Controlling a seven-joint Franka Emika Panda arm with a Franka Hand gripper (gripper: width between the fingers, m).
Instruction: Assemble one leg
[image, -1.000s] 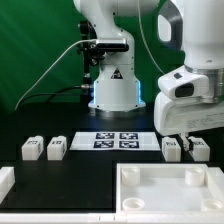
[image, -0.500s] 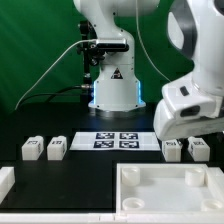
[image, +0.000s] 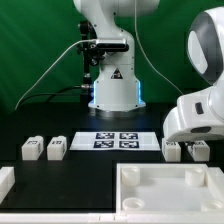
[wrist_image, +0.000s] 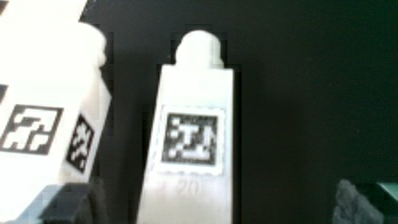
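Observation:
Four small white legs with black tags lie on the black table: two at the exterior view's left (image: 32, 148) (image: 57, 147) and two at its right (image: 172, 150) (image: 199, 150). My gripper (image: 187, 142) hangs low over the right pair, its fingers mostly hidden by the hand. In the wrist view one leg (wrist_image: 196, 120) lies lengthwise between my open jaws (wrist_image: 217, 202), its tag facing up, with a dark finger (wrist_image: 64, 204) on one side and the other finger (wrist_image: 375, 198) well apart. A second leg (wrist_image: 45, 110) lies just beside it, outside the jaws.
The marker board (image: 117, 139) lies in the middle, before the robot base. A large white rimmed tray-like piece (image: 170, 192) sits at the front right. Another white part (image: 5, 181) shows at the front left edge.
The arm has mainly turned the hand, which stays low over the right pair of legs. The legs have not moved.

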